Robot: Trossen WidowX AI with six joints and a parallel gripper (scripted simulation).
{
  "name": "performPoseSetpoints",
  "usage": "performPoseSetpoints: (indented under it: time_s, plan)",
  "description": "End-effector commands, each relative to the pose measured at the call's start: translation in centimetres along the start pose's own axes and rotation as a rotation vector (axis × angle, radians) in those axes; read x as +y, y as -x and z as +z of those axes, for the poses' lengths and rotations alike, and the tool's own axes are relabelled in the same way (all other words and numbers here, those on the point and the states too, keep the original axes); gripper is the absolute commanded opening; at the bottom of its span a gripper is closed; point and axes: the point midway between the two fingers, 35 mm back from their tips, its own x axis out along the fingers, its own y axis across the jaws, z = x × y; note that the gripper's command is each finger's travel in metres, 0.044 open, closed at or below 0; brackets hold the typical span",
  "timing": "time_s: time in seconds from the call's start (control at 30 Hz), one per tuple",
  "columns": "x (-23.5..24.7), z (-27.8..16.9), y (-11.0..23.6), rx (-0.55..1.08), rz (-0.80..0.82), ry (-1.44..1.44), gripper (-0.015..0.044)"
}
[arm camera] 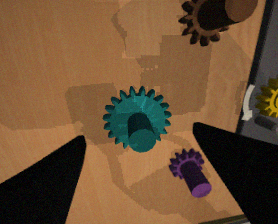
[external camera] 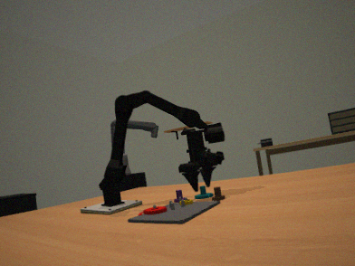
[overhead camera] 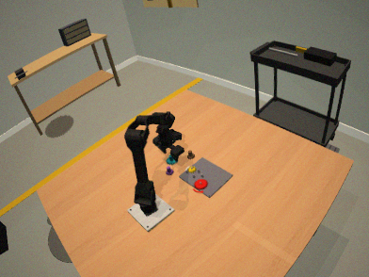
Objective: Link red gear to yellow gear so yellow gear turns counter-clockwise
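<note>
The pincer [overhead camera: 177, 152] [external camera: 202, 188] [arm camera: 140, 133] stands wide open with nothing in its grip. It hangs above the teal gear [overhead camera: 171, 160] [external camera: 204, 194] [arm camera: 135, 116], which rests on the table with its post upright, ahead of the gap between the fingers in the wrist view. The spread seems meant to let one finger pass on either side of that post, so the likely step is a grasp of it from above.

The purple gear [overhead camera: 169, 171] [external camera: 177, 199] [arm camera: 187, 166] stands near the teal one, close by one fingertip in the wrist view; a careless descent could knock it. The brown gear [overhead camera: 190, 154] [external camera: 217, 194] [arm camera: 205, 22] stands farther off, beyond the teal gear as the pincer looks. These posts presumably serve as handles.

To the pincer's side lies the grey board [overhead camera: 217, 173] [external camera: 177, 215] [arm camera: 257, 64], with the yellow gear [overhead camera: 192, 170] [external camera: 186, 202] [arm camera: 272, 100] and the red gear [overhead camera: 200, 184] [external camera: 155, 210] on it. No loose gear is on a peg yet, so the linking chain is all to do.

The arm [overhead camera: 139, 166] [external camera: 119, 136] rises from its base, bends at a high elbow and reaches outward, and its wrist turns the fingers down towards the table.
</note>
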Motion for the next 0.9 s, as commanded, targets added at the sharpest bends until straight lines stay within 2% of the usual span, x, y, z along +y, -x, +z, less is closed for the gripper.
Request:
performPoseSetpoints:
  time_s: [0.0, 0.4, 0.63, 0.67, 0.87]
  plan:
    - [-0.03, -0.01, -0.14, 0.0, -0.002, -0.003, 0.0387]
    - [-0.03, -0.01, -0.14, 0.0, -0.002, -0.003, 0.0072]
    - [-0.03, -0.01, -0.14, 0.0, -0.002, -0.003, 0.0026]
    - [-0.03, -0.01, -0.14, 0.0, -0.002, -0.003, 0.0]
    - [-0.07, -0.09, 0.12, -0.004, -0.005, 0.029, 0.0]
